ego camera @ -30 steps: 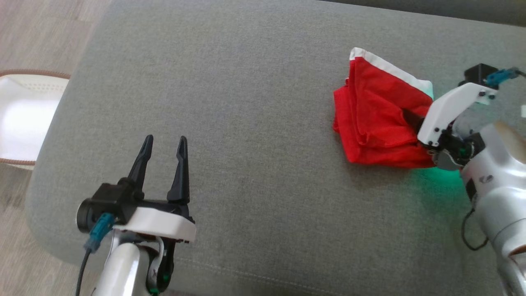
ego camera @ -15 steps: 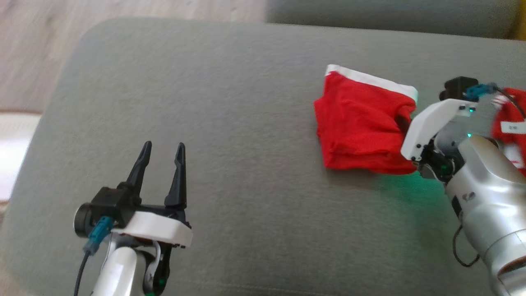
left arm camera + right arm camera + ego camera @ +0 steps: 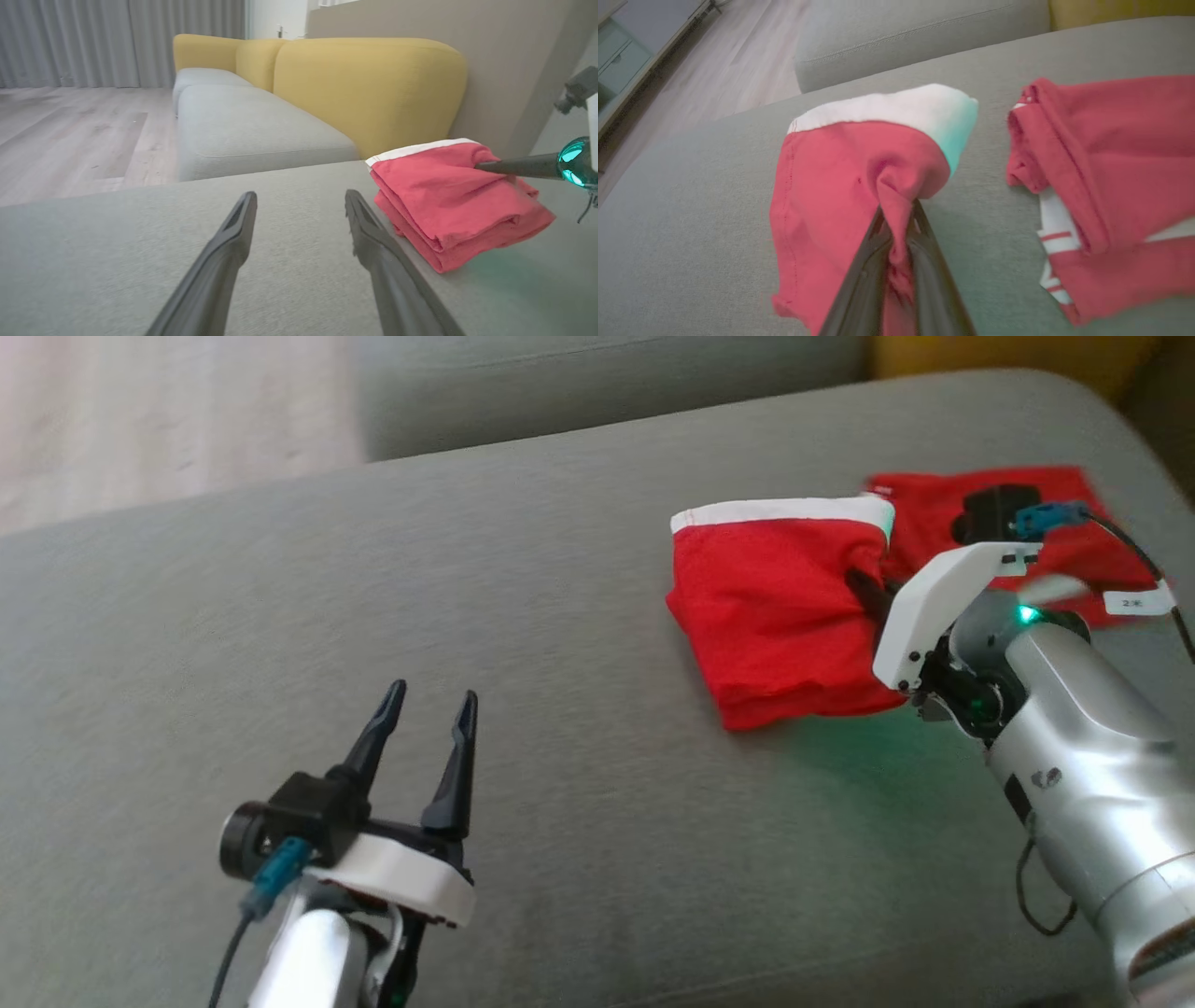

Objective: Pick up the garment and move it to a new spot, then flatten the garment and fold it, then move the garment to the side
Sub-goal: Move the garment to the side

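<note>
From the head view, the garment [image 3: 775,616] hangs above the grey cushion [image 3: 560,616] toward the right, a red stack of layers with a white band along its far edge. The right gripper [image 3: 868,593] is pinched onto its right edge. The left gripper [image 3: 433,691] hovers well apart at the lower left, fingers spread, holding nothing. Another red piece [image 3: 934,499] lies just beyond the right arm.

Through the left wrist view, the garment [image 3: 448,205] shows several neat layers, so I'd say flattening and folding are done.

The right wrist view shows the fingers clamped together on a bunched fold of the garment [image 3: 840,186], its bulk lifted off the cushion, with the other red piece [image 3: 1111,163] near on the right. What looks left is the last step: carrying it to the side and letting go.
</note>
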Motion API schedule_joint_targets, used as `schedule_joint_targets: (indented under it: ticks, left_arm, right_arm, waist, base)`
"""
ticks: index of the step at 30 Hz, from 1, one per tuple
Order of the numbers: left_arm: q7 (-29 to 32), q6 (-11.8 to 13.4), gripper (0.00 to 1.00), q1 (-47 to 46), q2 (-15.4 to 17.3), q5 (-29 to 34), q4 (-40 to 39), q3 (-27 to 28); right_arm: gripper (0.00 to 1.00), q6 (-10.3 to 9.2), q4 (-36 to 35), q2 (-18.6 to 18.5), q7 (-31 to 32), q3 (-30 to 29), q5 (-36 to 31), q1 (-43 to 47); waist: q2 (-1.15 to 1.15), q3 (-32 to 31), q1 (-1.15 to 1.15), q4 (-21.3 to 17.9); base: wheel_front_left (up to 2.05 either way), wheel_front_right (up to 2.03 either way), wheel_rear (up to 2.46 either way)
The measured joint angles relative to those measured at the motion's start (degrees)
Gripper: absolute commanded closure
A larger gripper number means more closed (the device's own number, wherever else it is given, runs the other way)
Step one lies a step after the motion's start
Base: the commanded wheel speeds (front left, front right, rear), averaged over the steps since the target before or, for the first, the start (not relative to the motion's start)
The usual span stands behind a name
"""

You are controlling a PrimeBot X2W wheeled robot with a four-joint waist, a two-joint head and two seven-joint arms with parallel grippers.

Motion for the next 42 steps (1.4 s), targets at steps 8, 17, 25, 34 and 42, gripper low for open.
schedule_joint_targets:
  ticks: [8,17,25,34,42]
  left_arm:
    - [0.00,0.04,0.00,-0.43,0.00,-0.02,0.31,-1.98]
    - [0.00,0.04,0.00,-2.46,0.01,-0.02,1.25,-2.88]
    - [0.00,0.03,0.00,-5.56,0.08,1.27,1.62,-2.88]
    - [0.00,-0.02,0.00,-7.84,0.13,2.00,1.79,-2.61]
    - [0.00,-0.09,0.00,-9.01,0.19,2.44,1.80,-2.44]
  right_arm:
    - [1.00,0.00,-1.36,-2.01,-2.26,2.43,2.40,0.00]
    - [1.00,0.00,-5.30,-6.80,-5.65,11.15,2.59,-2.76]
    - [1.00,0.00,-5.50,-14.35,-8.66,16.72,2.35,-14.06]
    - [1.00,0.00,1.15,-21.78,-8.62,21.93,2.54,-17.89]
    - [0.00,0.00,8.29,-21.97,-11.46,25.02,-1.30,-21.52]
  waist:
    - [0.00,0.49,0.00,-5.26]
    - [0.00,4.78,0.00,-4.43]
    - [0.00,10.58,0.00,-1.97]
    - [0.00,16.20,0.01,0.55]
    - [0.00,18.33,0.01,1.53]
  base:
    - [0.00,0.00,0.00]
    - [0.00,0.00,0.00]
    - [0.00,0.00,0.00]
    - [0.00,0.00,0.00]
    - [0.00,0.00,0.00]
